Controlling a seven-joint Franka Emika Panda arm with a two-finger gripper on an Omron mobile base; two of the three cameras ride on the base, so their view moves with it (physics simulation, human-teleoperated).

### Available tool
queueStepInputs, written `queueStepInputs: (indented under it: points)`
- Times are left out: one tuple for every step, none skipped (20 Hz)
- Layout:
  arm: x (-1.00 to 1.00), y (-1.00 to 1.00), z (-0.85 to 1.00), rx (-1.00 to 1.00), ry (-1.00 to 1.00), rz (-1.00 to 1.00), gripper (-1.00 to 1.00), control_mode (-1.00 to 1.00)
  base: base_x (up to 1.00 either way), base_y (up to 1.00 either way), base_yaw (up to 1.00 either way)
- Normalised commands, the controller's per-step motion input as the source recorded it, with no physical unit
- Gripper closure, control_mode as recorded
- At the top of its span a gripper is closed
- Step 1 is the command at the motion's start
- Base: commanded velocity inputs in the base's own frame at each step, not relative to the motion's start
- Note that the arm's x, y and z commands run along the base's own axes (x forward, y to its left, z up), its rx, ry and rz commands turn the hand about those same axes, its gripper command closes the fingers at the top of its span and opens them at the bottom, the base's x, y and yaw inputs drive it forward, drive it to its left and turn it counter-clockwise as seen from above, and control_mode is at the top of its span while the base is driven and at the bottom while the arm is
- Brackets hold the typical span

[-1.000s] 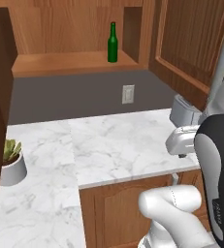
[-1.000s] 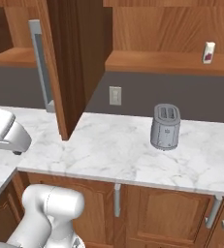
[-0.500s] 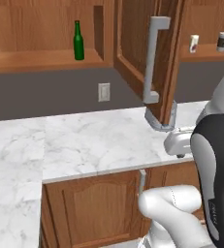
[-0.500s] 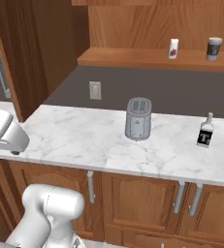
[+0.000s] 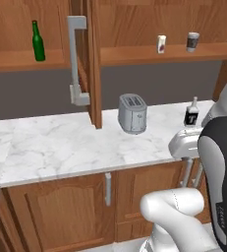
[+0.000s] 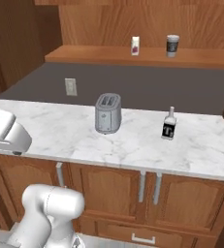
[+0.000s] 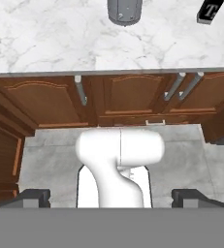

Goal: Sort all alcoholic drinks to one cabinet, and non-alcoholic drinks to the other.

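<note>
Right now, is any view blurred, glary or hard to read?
Left base view: flat even light, soft, cup and carton markings unreadable. Right base view: clearer, bottle label still fuzzy. Hand view: toaster cut off at top edge, no glare.

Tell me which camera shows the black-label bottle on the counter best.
The right base view: the black-label bottle stands whole and unobstructed. In the left base view it sits beside the arm; the hand view catches only a cropped part.

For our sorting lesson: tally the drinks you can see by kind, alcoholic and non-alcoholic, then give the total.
Alcoholic: 2 (green bottle, clear bottle with black label)
Non-alcoholic: 2 (white carton, coffee cup)
Total: 4
</note>
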Motion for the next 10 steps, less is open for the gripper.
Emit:
queueStepInputs:
  points:
    - [0.00, 0.00, 0.00, 0.00, 0.00, 0.00, -1.00, 1.00, 0.00, -0.42, 0.00]
    - [0.00, 0.00, 0.00, 0.00, 0.00, 0.00, -1.00, 1.00, 0.00, -0.50, 0.00]
    - [0.00, 0.00, 0.00, 0.00, 0.00, 0.00, -1.00, 1.00, 0.00, -0.51, 0.00]
    - [0.00, 0.00, 0.00, 0.00, 0.00, 0.00, -1.00, 1.00, 0.06, -0.56, 0.00]
    - [0.00, 0.00, 0.00, 0.00, 0.00, 0.00, -1.00, 1.00, 0.10, -0.59, 0.00]
    - [0.00, 0.00, 0.00, 0.00, 0.00, 0.00, -1.00, 1.00, 0.14, -0.58, 0.00]
    - [0.00, 0.00, 0.00, 0.00, 0.00, 0.00, -1.00, 1.00, 0.17, -0.54, 0.00]
    - [0.00, 0.00, 0.00, 0.00, 0.00, 0.00, -1.00, 1.00, 0.18, -0.56, 0.00]
    - [0.00, 0.00, 0.00, 0.00, 0.00, 0.00, -1.00, 1.00, 0.20, -0.57, 0.00]
    - [0.00, 0.00, 0.00, 0.00, 0.00, 0.00, -1.00, 1.00, 0.24, -0.61, 0.00]
